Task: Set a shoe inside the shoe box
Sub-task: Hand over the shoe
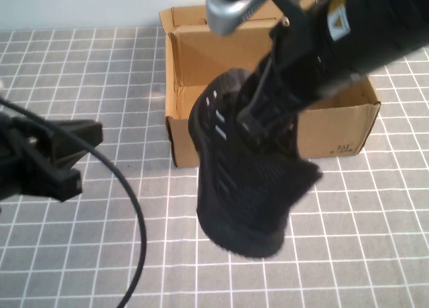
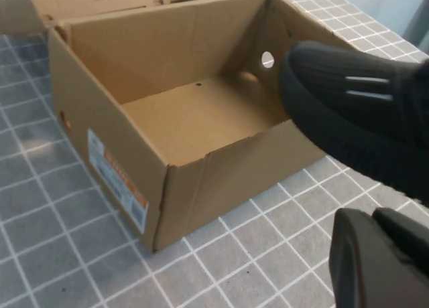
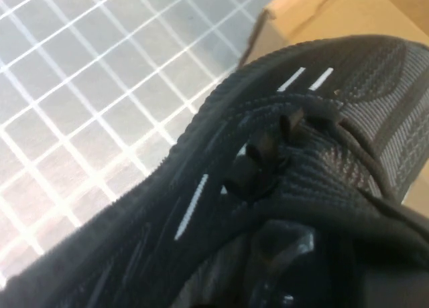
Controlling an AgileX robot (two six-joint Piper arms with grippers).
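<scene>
Black shoe (image 1: pixel 241 181): clamped in right gripper (image 1: pixel 268 117), hanging over box (image 1: pixel 338 124) front wall. Left gripper (image 1: pixel 64 150): at nine o'clock, well apart; finger spread cannot be told.

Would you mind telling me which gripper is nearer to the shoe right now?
Right. The right gripper is clamped on the shoe, holding it in front of the shoe box. The left gripper sits apart to the shoe's left.
</scene>
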